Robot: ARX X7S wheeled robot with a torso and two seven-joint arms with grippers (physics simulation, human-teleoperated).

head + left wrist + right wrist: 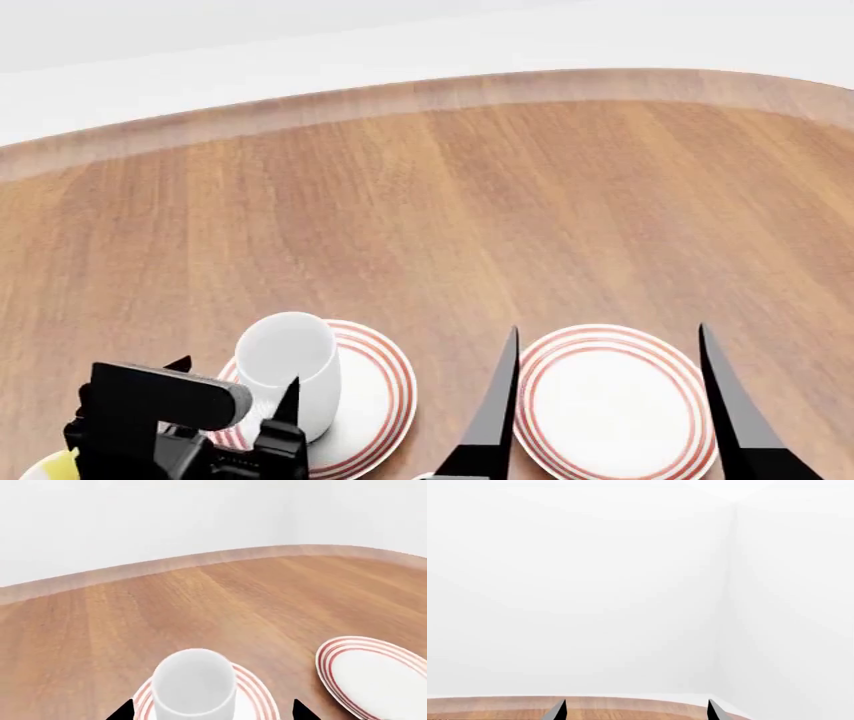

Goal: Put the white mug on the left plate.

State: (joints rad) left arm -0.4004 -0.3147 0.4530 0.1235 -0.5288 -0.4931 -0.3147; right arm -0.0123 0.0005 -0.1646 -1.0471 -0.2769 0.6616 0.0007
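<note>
The white mug (pixel 286 362) stands upright on the left half of the left plate (pixel 378 398), a white plate with thin red rings. Its handle does not show. My left gripper (pixel 234 382) is open, one finger on each side of the mug with a gap on both sides. In the left wrist view the mug (pixel 195 682) sits between the two black fingertips (pixel 124 712) over the ringed left plate (pixel 259 696). My right gripper (pixel 607 333) is open and holds nothing.
A second red-ringed plate (pixel 610 402) lies to the right, under the right gripper's fingers, and shows in the left wrist view as the plate (pixel 373 677). A bit of yellow (pixel 51 466) peeks out at the near left. The right wrist view holds only the right gripper (pixel 637 711), wall and table edge (pixel 627 702).
</note>
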